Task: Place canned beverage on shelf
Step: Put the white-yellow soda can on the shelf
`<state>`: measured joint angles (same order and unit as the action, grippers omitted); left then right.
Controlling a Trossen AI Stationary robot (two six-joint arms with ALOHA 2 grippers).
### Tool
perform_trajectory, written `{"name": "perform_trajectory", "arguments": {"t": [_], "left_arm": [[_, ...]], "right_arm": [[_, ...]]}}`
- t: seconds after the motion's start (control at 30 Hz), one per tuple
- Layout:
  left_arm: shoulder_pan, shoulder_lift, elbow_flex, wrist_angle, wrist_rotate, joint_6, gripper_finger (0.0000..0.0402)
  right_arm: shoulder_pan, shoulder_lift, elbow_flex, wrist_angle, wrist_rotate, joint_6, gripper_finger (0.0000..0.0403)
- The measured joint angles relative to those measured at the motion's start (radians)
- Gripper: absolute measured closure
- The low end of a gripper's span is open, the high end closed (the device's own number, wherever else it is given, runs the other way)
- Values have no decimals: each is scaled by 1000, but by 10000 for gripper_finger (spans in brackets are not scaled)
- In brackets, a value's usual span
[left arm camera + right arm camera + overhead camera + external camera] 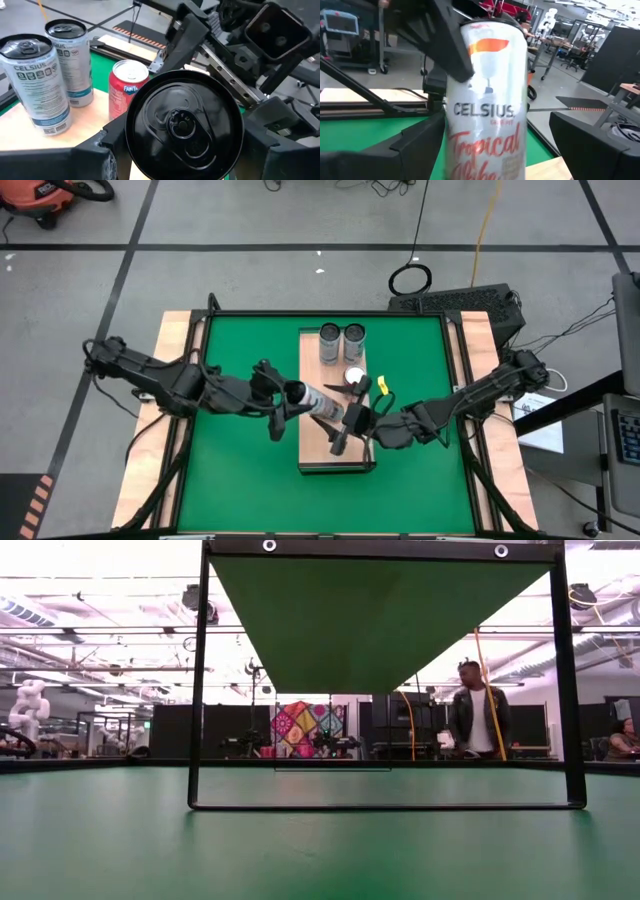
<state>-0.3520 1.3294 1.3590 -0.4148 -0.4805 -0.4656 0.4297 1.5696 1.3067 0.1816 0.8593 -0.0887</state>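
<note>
A white Celsius can hangs tilted, nearly level, over the light-wood shelf, its black lid toward my left arm. My left gripper is shut on its lid end. My right gripper is open at the can's bottom end, with one finger on each side of the printed wall. Two more Celsius cans and a red Fanta can stand upright on the shelf's far half. My left gripper pinches the can's wall just below the lid rim between its two fingers, one on each side. The fingers come from the table's left and point along the can. The can is lifted clear of the shelf, lid end toward my left wrist. My right gripper stands around the can's lower wall; I cannot tell whether its fingers touch it.
The shelf lies lengthwise in the middle of the green tabletop. Its near half is bare wood. A small yellow item hangs on my right gripper's cable. People stand in the room beyond the table.
</note>
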Motion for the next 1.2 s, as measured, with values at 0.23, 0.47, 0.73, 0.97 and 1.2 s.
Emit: {"name": "perform_trajectory", "arguments": {"t": [0.23,0.47,0.73,0.97,1.2], "left_arm": [[-1,25,0,10,-33,1,156],[-2,35,0,15,-33,1,149],[-1,44,0,14,-37,0,147],[-2,45,-1,17,-41,0,146],[-1,45,-1,16,-41,4,146]], "right_arm": [[-24,0,0,-40,-31,16,91],[-43,0,0,-68,-100,28,125],[-61,0,0,-81,-111,37,117],[-76,-1,0,-91,-156,44,124],[-86,-2,0,-93,-158,44,143]]}}
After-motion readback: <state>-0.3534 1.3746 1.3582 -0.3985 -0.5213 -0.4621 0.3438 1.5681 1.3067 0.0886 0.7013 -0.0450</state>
